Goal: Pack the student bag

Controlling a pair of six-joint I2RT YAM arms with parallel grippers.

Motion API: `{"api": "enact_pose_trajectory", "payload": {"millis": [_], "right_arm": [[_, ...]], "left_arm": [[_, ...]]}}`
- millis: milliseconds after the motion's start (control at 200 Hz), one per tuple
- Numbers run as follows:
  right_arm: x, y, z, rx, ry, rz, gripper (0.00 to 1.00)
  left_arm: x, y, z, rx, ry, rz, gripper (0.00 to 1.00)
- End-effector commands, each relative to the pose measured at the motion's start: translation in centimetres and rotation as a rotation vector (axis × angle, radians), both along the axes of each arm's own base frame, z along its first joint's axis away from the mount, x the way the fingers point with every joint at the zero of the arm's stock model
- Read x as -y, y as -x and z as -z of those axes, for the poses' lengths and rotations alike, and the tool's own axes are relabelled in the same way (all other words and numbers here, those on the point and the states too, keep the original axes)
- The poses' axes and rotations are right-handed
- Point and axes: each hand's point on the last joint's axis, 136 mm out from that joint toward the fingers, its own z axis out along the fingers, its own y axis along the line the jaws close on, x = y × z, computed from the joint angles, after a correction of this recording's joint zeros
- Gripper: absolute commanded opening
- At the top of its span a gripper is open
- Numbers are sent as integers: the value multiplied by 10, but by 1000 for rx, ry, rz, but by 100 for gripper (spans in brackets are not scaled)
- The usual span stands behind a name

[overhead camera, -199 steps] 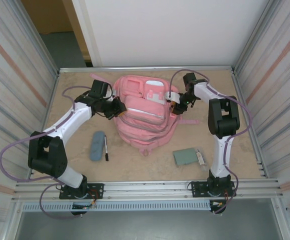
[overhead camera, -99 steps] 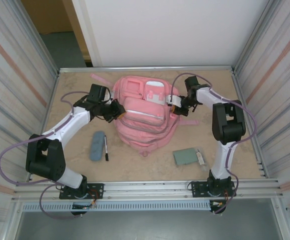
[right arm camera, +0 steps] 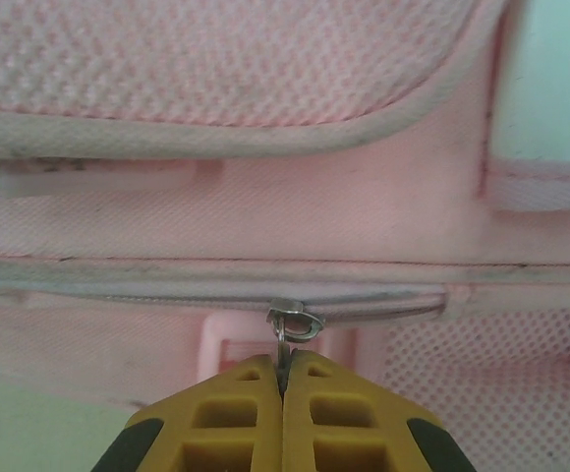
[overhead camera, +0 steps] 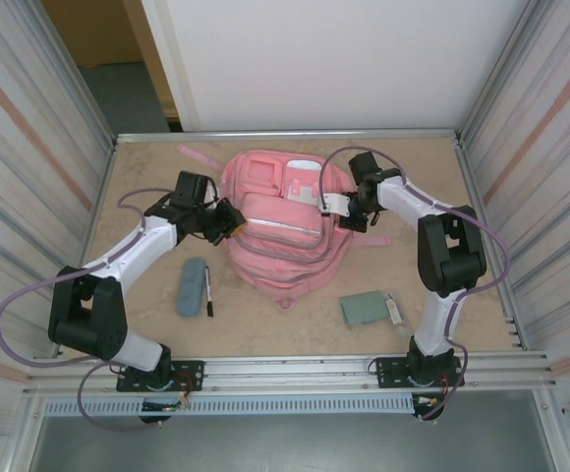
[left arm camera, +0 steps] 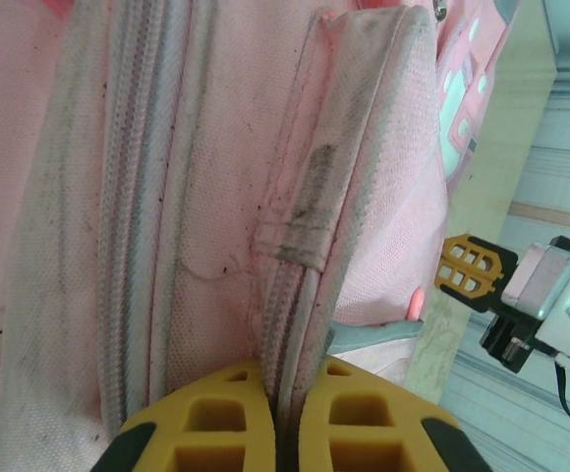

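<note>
The sandy desk (overhead camera: 265, 320) carried everything. The pink student bag (overhead camera: 280, 236) lay flat, front up, in the middle of the desk's far half, and every zip I could see looked closed. The left pincer (left arm camera: 283, 379) was at the bag's left side, pressed together on a zipped seam of its fabric. The right pincer (overhead camera: 349, 208) was at the bag's right side, with its fingers also pressed together.

4 loose things lay out on the desk. Toward the near-left corner were a blue-grey pouch (overhead camera: 192, 286) and a dark pen (overhead camera: 207, 292) just beside it. Toward the near-right corner were a grey-green pad (overhead camera: 366, 308) and a small white tube (overhead camera: 393, 310), touching or nearly so.

Smallest was the metal zip pull (right arm camera: 293, 321), pinched by the right pincer.

As I judged it, packing had hardly begun: a pocket had to be opened first, then all 4 things put inside and the zip closed.
</note>
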Motion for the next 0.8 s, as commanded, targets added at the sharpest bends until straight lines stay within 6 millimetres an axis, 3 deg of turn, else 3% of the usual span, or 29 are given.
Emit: {"api": "enact_pose_trajectory", "payload": {"millis": [0,256,446,671,797], "right_arm": [[16,21,-9,-84,96,110,0],[9,59,-7,-249,102,233,0],[-14,80,-11,-297,34,249,0],[-32,107,-28,-361,-62,262,1],[-35,111,-42,-359,-107,296,0]], "left_arm": [[-7,-18,-32,123,39,-84,0],[-15,-11,-9,100,49,-155,0],[-14,-8,-7,97,41,-145,0],[-7,-4,1,93,33,-134,0],[1,-5,6,101,6,-116,0]]}}
